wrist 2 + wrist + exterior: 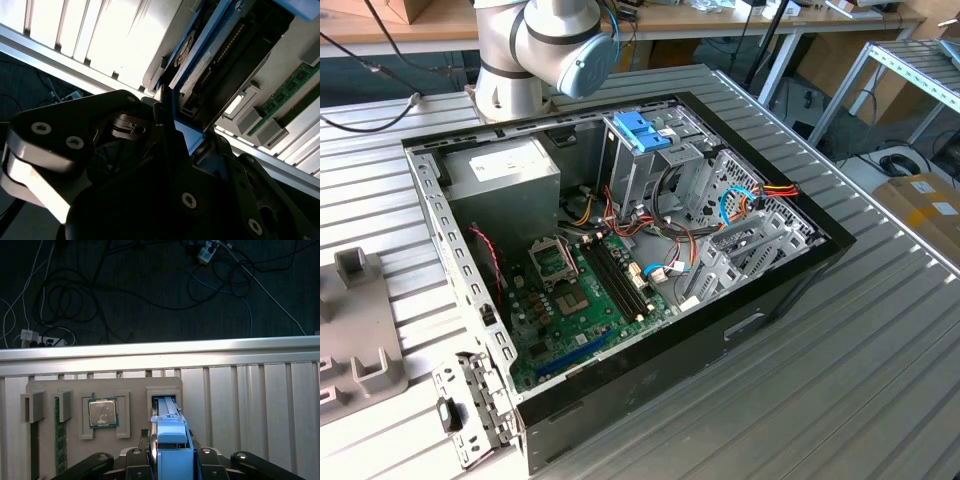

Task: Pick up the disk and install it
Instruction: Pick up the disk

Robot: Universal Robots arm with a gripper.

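In the first wrist view the disk (pixel 171 432) stands on edge, its blue carrier frame rising out of a slot in the grey holder tray (pixel 135 385). My gripper (pixel 172 460) is shut on the frame, with a black finger (pixel 146 460) pressed against each side. The second wrist view shows the disk (pixel 200 65) from close by, with its dark connector side, gold contacts and blue frame at the gripper (pixel 170 131). Its lower part is hidden in the slot.
The holder tray also carries a processor chip (pixel 103 413) and memory sticks (pixel 59 440); the table edge (pixel 160 352) and floor cables lie beyond. In the exterior view the open computer case (pixel 620 250) holds a drive cage with blue handle (pixel 640 130), a power supply (pixel 505 170) and a motherboard (pixel 580 300).
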